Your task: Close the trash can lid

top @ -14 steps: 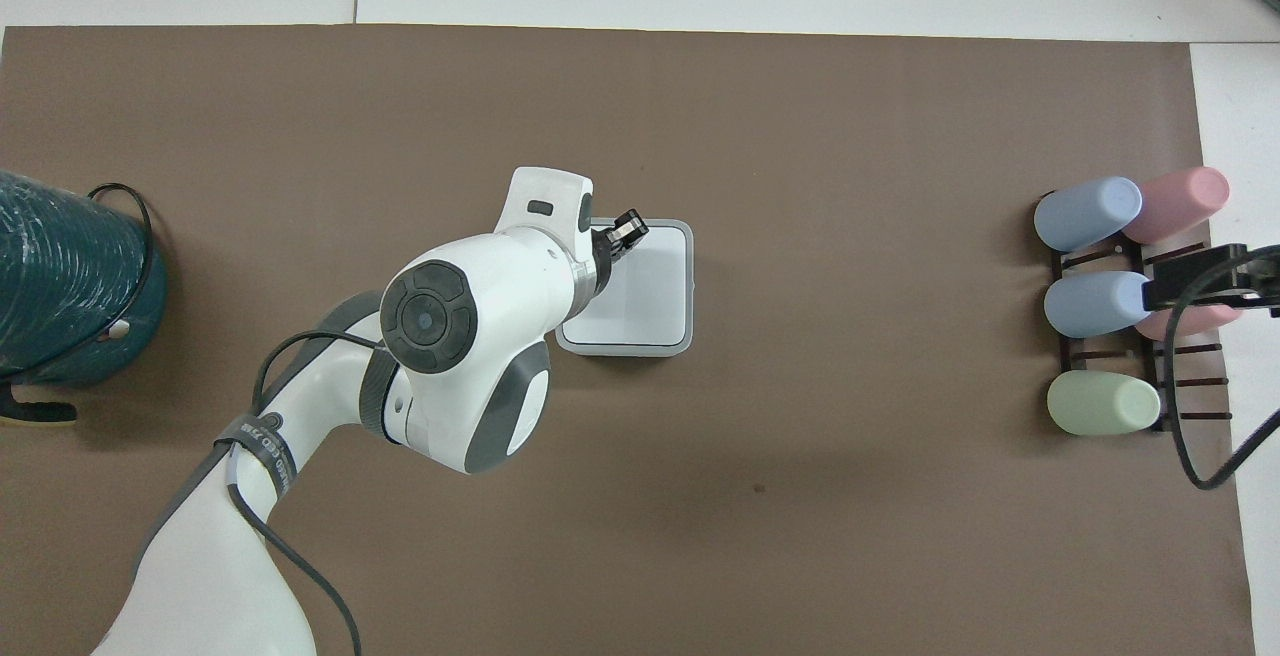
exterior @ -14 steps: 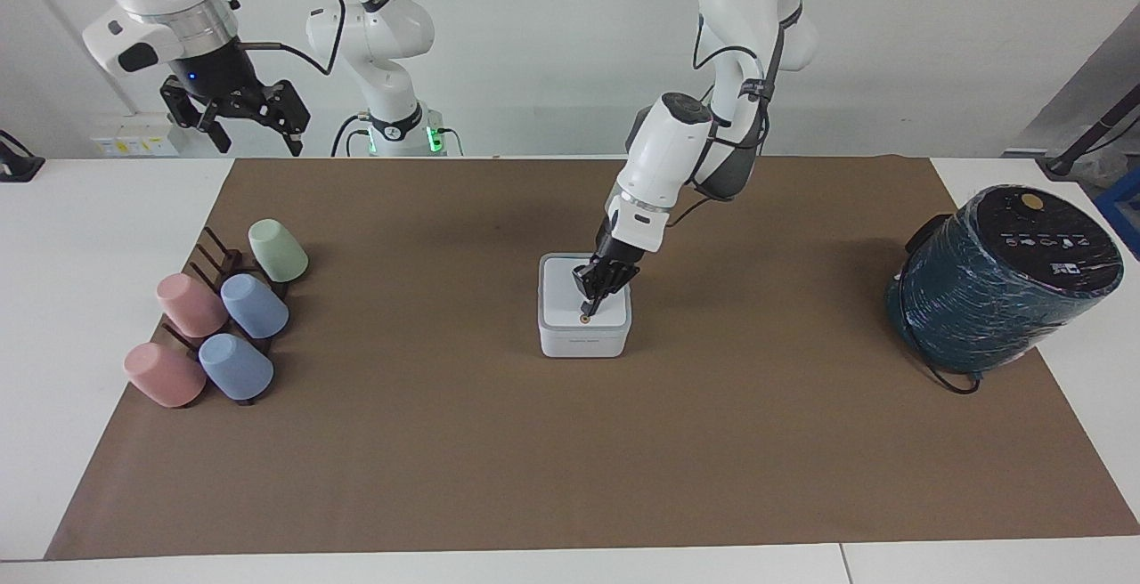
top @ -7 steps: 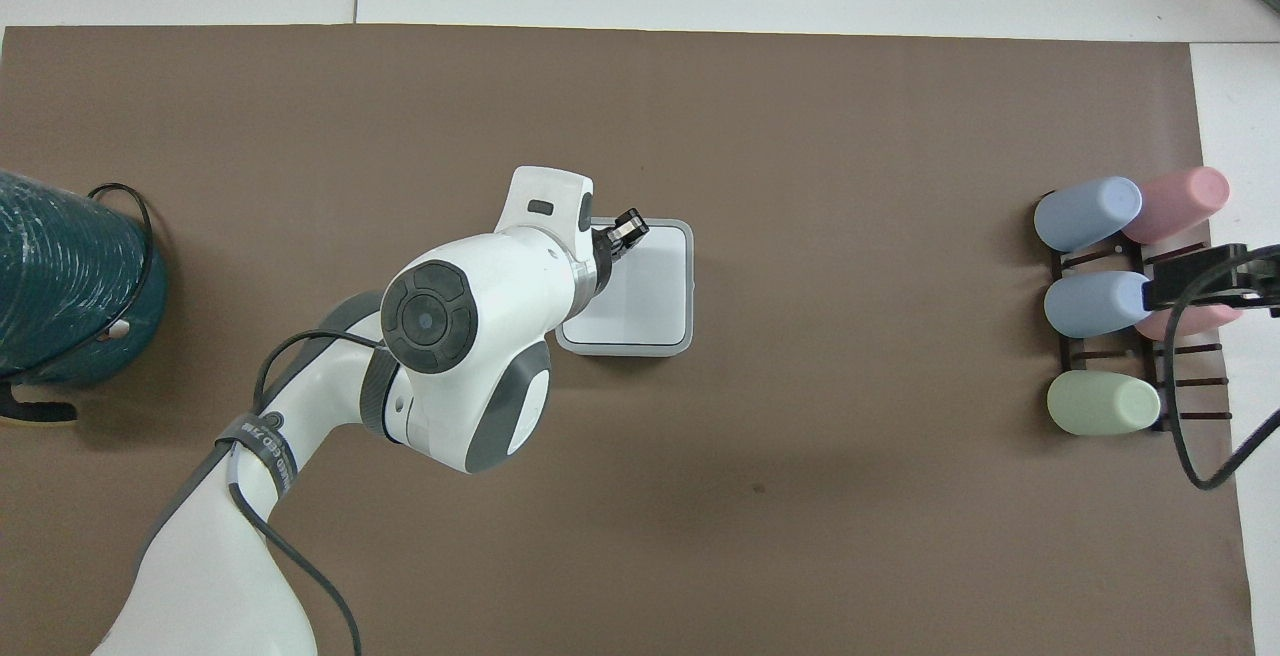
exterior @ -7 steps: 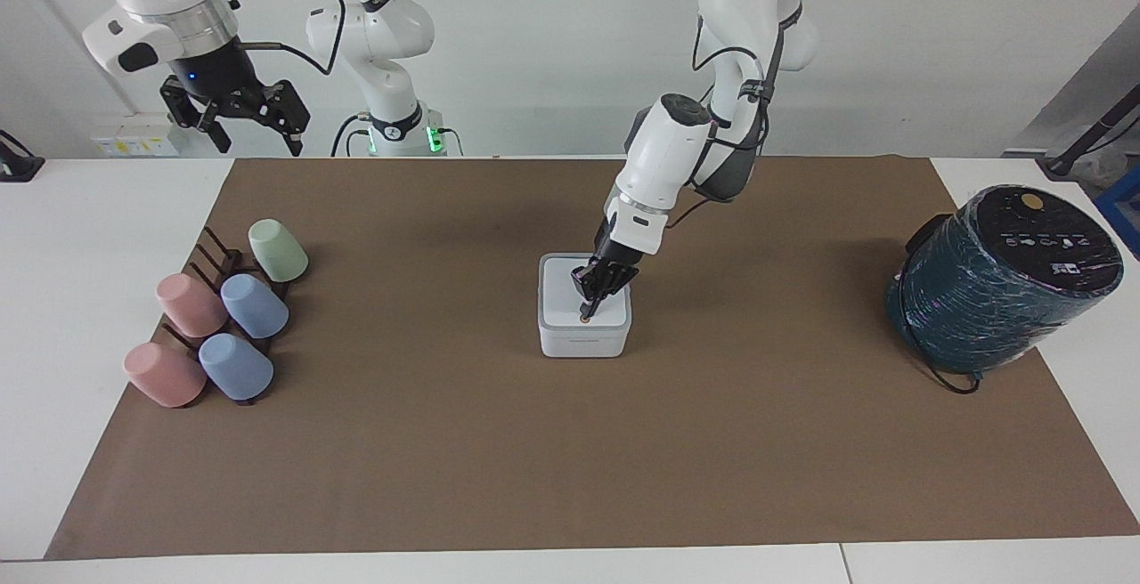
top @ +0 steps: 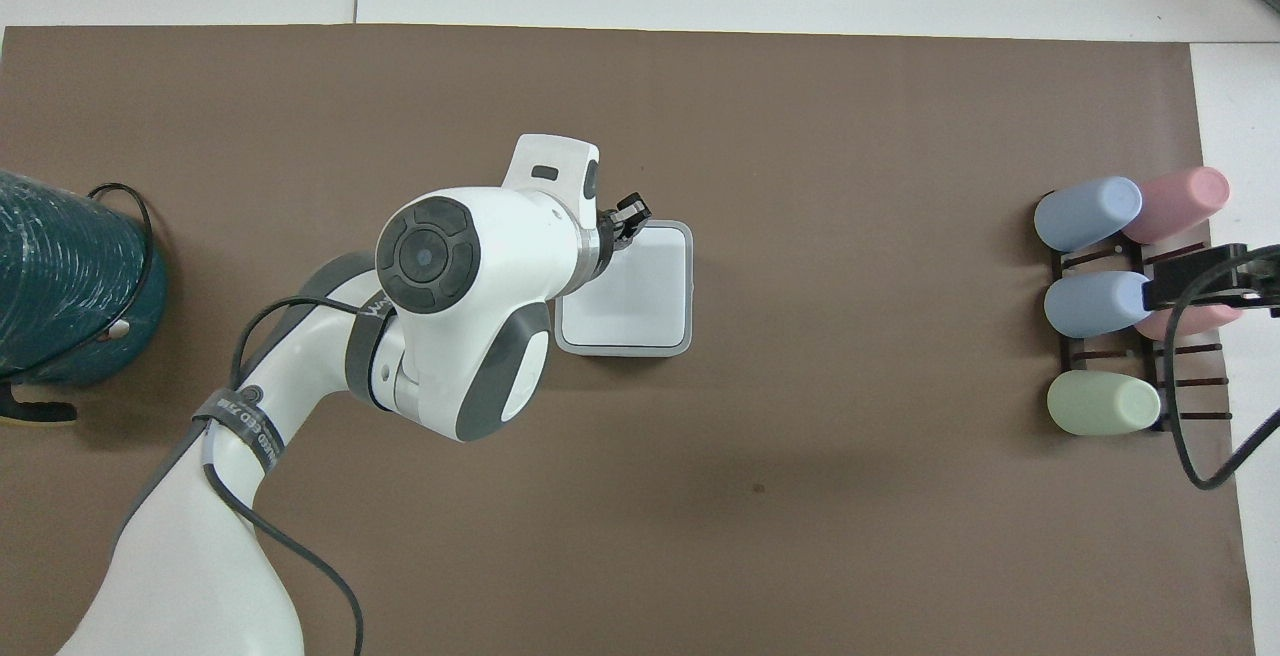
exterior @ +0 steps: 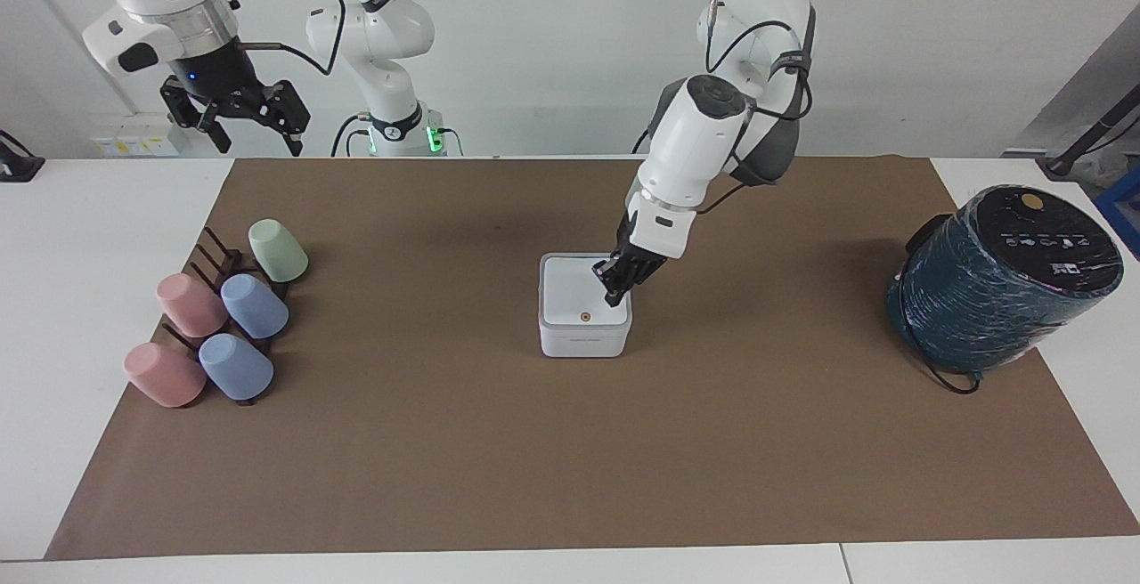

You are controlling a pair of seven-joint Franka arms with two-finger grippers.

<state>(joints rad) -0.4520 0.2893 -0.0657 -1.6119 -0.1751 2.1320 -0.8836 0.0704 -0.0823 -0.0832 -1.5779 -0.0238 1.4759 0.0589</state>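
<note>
1. Two views, facing one first: my left gripper [exterior: 616, 292] has lifted off the orange dot [exterior: 583, 317] it was pressing half a second ago. It now hangs over the corner of the lid [exterior: 581, 295] toward my arm's end of the table, and the fingers look drawn together on nothing. Below the tip, the lid lies flat on the trash can [exterior: 583, 339] at mid-mat, so I judge the closing done and this a retreat.
2. Same view: my right gripper [exterior: 236, 112] waits, raised over the table edge at its own end, fingers spread, with the cup rack [exterior: 218, 299] below it.
3. Overhead view: my left gripper [top: 628, 219] is in plain sight, its tip at the trash can's [top: 625, 341] edge; the lid [top: 645, 281] beside it is plain white and level, unmoved by my withdrawal.
</note>
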